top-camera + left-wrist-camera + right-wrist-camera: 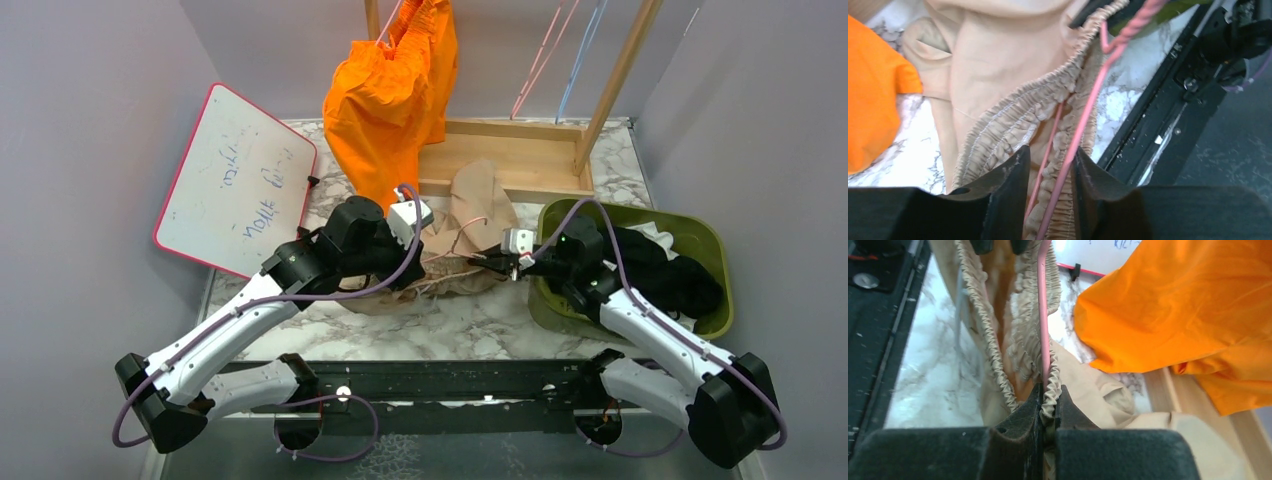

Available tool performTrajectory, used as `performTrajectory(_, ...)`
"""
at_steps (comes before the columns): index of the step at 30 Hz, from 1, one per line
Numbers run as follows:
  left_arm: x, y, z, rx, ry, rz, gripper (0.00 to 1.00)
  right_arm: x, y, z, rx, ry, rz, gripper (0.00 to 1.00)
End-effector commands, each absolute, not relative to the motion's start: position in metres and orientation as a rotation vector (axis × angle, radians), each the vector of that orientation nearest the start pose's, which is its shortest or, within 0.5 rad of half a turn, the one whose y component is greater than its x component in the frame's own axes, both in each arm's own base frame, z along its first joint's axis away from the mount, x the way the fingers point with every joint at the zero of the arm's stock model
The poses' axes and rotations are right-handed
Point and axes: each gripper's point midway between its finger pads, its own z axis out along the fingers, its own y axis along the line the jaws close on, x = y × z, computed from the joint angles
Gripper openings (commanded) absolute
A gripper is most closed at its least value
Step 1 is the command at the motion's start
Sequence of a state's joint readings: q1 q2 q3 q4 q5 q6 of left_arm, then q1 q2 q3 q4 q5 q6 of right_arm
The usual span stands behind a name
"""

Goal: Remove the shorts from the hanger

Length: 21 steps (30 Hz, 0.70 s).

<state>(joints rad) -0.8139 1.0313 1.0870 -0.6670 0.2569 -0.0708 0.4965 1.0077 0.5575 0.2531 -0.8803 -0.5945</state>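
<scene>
Overhead, the left tool [428, 268] and right tool [492, 262] meet over the tan shorts [472, 200], whose waistband is held up off the surface [450, 335] between them. Left wrist: the jaws are narrowly parted astride the pink hanger [1088, 105] and the waistband [1013, 122]. Right wrist: this tool is pinched shut on the waistband just beside the wire, so this looks like the stripping step, and next the left tool should clamp the hanger.

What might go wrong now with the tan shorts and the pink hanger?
1. The right gripper pinches the tan shorts right beside the pink hanger, so a pull may drag the hanger along.
2. The left gripper stands open around both, so nothing seems to hold the hanger back.
</scene>
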Motion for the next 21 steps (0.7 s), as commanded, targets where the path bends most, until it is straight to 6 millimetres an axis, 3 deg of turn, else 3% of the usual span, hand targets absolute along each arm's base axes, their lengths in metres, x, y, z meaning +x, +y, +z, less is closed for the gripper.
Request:
performTrajectory(1,0.193,-0.245,0.251,0.865,1.987,-0.668,0.43,0.192,0.261,0.22,-1.31,1.102,0.916,0.01)
performTrajectory(3,0.194,-0.246,0.252,0.884,1.96,-0.67,0.49,0.184,0.258,0.217,-1.306,1.099,0.93,0.01)
performTrajectory(7,0.193,-0.257,0.253,0.953,1.91,-0.707,0.49,0.173,0.255,0.216,-1.326,1.058,0.93,0.01)
performTrajectory(11,0.182,-0.274,0.245,1.044,1.897,-0.815,0.32,0.177,0.257,0.222,-1.306,1.088,0.955,0.01)
performTrajectory(12,0.181,-0.276,0.242,1.053,1.901,-0.823,0.23,0.178,0.258,0.223,-1.296,1.108,0.968,0.01)
performTrajectory(13,0.182,-0.276,0.24,1.053,1.901,-0.82,0.08,0.181,0.259,0.226,-1.27,1.146,0.984,0.02)
performTrajectory(14,0.185,-0.275,0.239,1.038,1.909,-0.802,0.0,0.184,0.259,0.227,-1.234,1.212,1.005,0.06)
performTrajectory(18,0.203,-0.255,0.232,0.902,1.948,-0.659,0.0,0.208,0.254,0.243,-0.992,1.448,1.012,0.34)
performTrajectory(21,0.206,-0.238,0.228,0.836,1.939,-0.592,0.0,0.213,0.247,0.247,-0.844,1.549,1.027,0.47)
